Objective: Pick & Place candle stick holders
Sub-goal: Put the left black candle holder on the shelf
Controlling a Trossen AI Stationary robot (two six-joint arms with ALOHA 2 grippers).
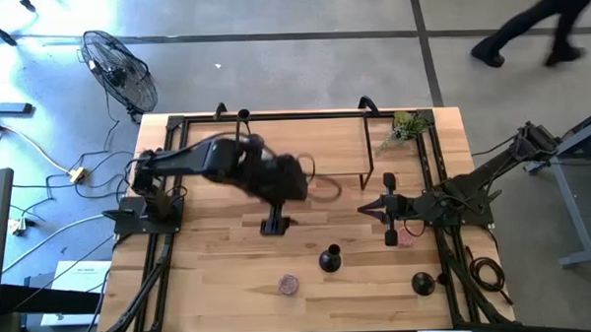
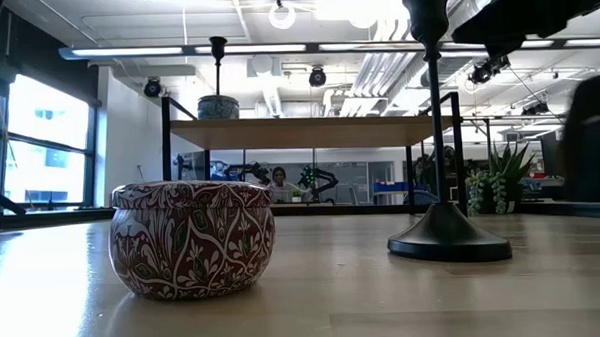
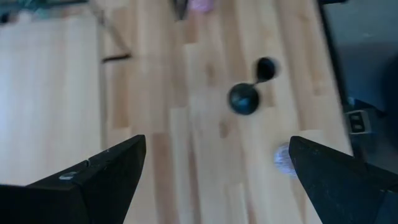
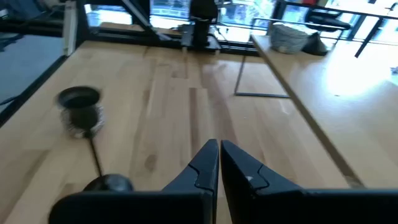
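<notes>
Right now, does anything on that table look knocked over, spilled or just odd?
Nothing stands out. Two black candle holders stand upright on the wooden table, and the patterned tin sits level beside them. The left gripper hangs open over the table; the right gripper is shut.

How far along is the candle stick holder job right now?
Done: one black domed candle stick holder appears to stand on the raised wooden shelf. In hand: nothing; the left gripper hovers over the wooden table, jaws open; the right gripper waits, jaws shut. Left: two matching holders stand on the table.
</notes>
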